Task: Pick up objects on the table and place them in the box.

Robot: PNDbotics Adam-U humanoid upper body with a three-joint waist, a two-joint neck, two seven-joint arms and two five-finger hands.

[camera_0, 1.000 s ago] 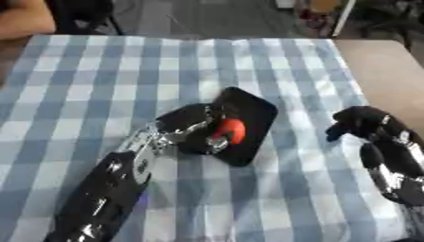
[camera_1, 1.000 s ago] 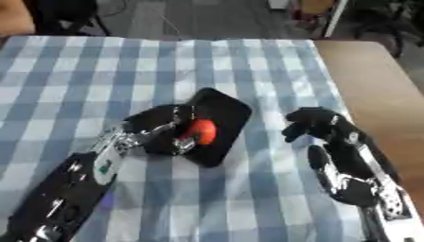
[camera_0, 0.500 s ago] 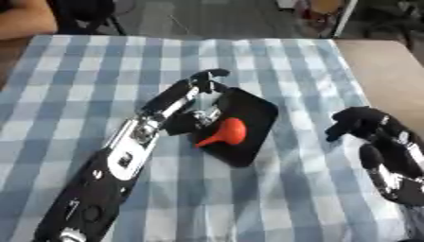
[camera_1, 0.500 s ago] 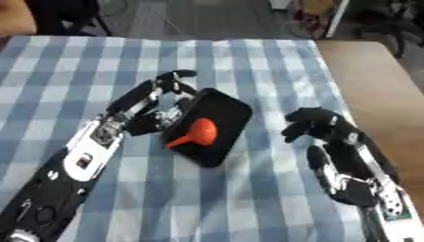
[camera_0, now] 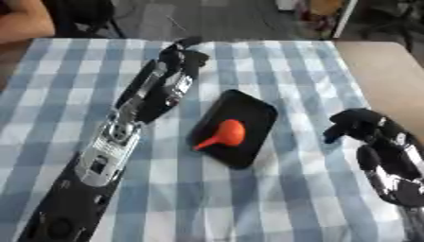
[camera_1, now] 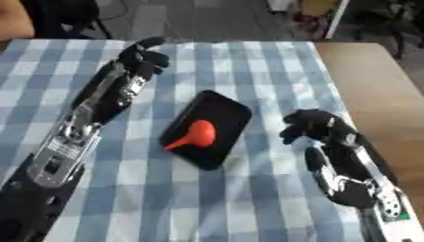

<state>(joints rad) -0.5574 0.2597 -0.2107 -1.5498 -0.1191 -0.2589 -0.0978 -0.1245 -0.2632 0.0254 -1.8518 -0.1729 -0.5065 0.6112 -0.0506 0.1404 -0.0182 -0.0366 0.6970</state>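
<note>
orange obj (camera_0: 225, 133) in black tray (camera_0: 256, 109), checked cloth (camera_0: 273, 198)

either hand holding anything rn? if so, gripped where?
Nothing is held. The left hand is up the table, empty; the right hand rests apart from the orange bulb-shaped object, which lies on the black tray.

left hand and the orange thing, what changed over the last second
The left hand let go of the orange bulb-shaped object and drew away toward the far side of the table, off the black tray. The orange object now lies free on the tray. The right hand stayed near the table's right edge, fingers curled; the tray kept its place.
</note>
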